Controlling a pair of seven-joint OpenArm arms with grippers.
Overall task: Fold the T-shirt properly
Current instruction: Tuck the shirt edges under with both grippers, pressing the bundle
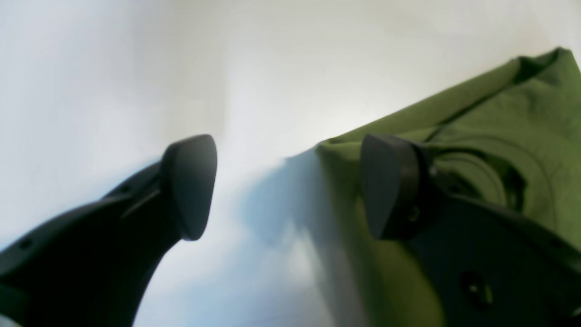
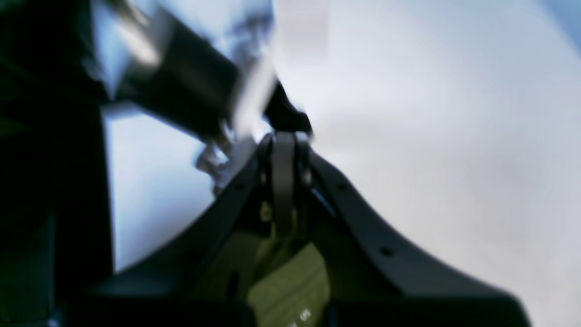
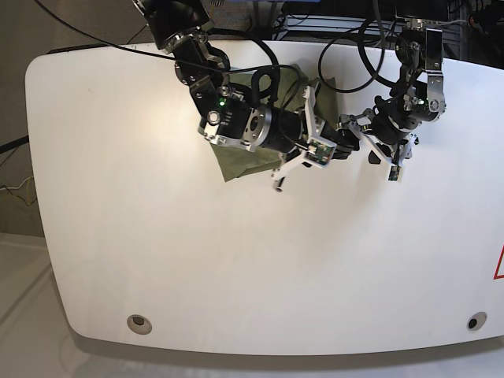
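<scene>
Right tool [image 2: 283, 181], blurred, near T-shirt [image 2: 290, 286]

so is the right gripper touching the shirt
Can't tell. In the right wrist view the right gripper has its jaws shut, with olive shirt fabric visible between the fingers just behind the tips.

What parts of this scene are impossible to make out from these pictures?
- T-shirt: base view, mostly covered by the right arm, so its fold state is unclear.
- Right gripper: right wrist view, heavily blurred; green cloth sits behind the shut fingers, the grip itself is unclear.
- Collar label: not legible in any view.
- Left gripper: open; the shirt beyond is cut off by the frame edge.
</scene>
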